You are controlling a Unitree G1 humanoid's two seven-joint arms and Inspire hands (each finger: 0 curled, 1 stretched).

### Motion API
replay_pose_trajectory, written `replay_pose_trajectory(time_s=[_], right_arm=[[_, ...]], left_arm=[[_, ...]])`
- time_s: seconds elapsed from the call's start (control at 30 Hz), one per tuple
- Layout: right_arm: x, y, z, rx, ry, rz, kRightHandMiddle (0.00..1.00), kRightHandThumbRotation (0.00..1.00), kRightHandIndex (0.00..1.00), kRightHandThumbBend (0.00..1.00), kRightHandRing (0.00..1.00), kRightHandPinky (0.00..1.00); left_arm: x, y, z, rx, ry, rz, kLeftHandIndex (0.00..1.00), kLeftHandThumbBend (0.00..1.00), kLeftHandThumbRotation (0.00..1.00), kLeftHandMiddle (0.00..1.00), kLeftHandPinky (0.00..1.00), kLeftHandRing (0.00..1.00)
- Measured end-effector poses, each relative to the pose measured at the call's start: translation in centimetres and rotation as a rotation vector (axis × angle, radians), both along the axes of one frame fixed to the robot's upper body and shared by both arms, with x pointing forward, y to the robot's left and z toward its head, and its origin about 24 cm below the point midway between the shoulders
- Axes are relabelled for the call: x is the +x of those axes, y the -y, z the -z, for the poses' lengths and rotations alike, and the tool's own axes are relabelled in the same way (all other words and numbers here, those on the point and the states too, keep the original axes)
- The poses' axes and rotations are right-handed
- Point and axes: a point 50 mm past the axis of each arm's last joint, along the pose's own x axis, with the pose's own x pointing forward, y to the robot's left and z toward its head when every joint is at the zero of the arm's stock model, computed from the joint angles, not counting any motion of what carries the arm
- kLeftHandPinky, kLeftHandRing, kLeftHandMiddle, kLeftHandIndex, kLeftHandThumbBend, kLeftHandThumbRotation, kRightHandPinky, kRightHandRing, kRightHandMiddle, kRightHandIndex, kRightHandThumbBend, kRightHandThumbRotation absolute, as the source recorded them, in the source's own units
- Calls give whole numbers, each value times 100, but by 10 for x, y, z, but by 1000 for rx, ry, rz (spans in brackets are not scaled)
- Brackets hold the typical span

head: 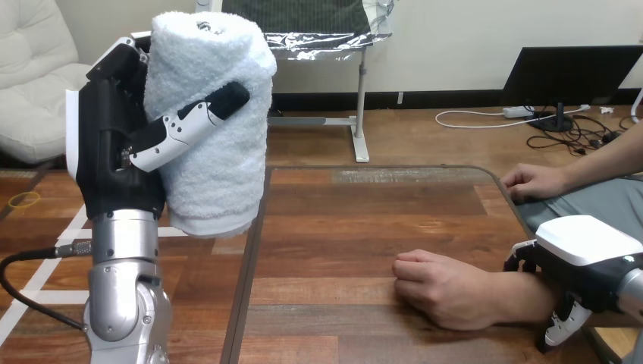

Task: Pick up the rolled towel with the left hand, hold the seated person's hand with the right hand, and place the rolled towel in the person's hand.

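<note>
One left hand, closed round towel

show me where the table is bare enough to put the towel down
Bare: the table from its left edge to the person's near hand, and the far strip behind it. Crowded: lower right, where the right hand clasps the person's wrist.

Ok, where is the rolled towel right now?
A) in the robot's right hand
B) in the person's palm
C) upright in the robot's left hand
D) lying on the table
C: the left hand curls round the rolled towel, holding it upright off the table.
</note>
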Motion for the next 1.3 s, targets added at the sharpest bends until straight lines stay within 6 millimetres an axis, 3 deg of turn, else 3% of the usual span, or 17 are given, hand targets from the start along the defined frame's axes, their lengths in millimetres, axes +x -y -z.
replay_pose_trajectory(time_s=[0.6, 1.3], right_arm=[[3, -2, 3, -14, 14, 25, 57, 11, 58, 82, 51, 40], [5, -9, 7, 33, 54, 46, 33, 11, 40, 80, 23, 15]], left_arm=[[0, 0, 0, -9, 1, 3, 40, 51, 0, 33, 20, 26], [0, 0, 0, -6, 0, 1, 40, 52, 0, 33, 20, 26]])
